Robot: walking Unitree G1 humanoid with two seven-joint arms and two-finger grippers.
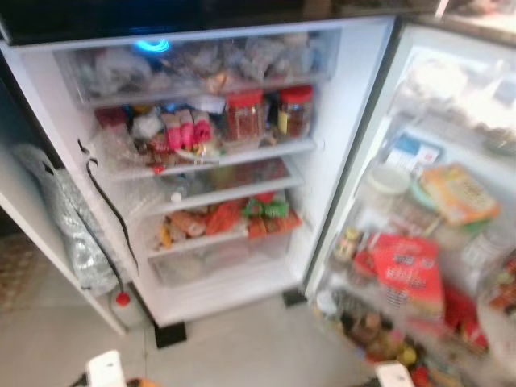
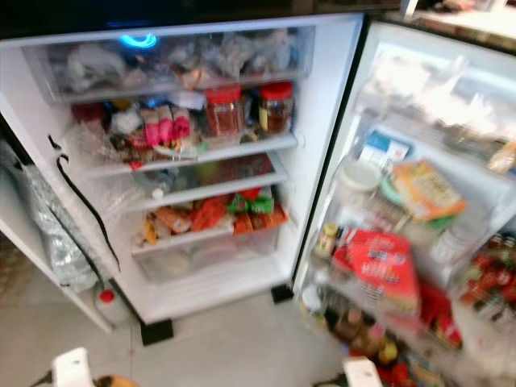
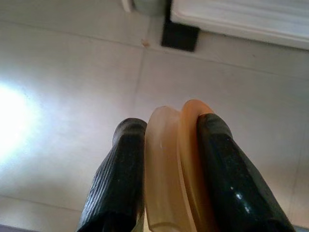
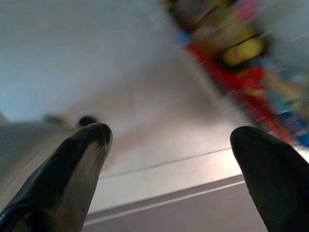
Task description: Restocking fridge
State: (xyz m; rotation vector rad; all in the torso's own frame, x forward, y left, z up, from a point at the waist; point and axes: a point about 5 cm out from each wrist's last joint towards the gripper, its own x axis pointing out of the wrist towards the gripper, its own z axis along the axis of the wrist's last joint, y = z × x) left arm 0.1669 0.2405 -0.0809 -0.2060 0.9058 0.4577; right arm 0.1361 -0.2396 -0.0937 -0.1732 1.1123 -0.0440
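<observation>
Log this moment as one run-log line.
fridge: open, shelves stocked | left end effector: shut on tan item, above floor | right end effector: open, empty | two red-lidded jars on shelf

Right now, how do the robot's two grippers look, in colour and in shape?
Each gripper has two long black fingers with rounded tips. The left gripper has one ribbed, matt finger and one smooth, glossy finger. The right gripper has dark fingers that reflect light. A white arm part is in the eye views.
</observation>
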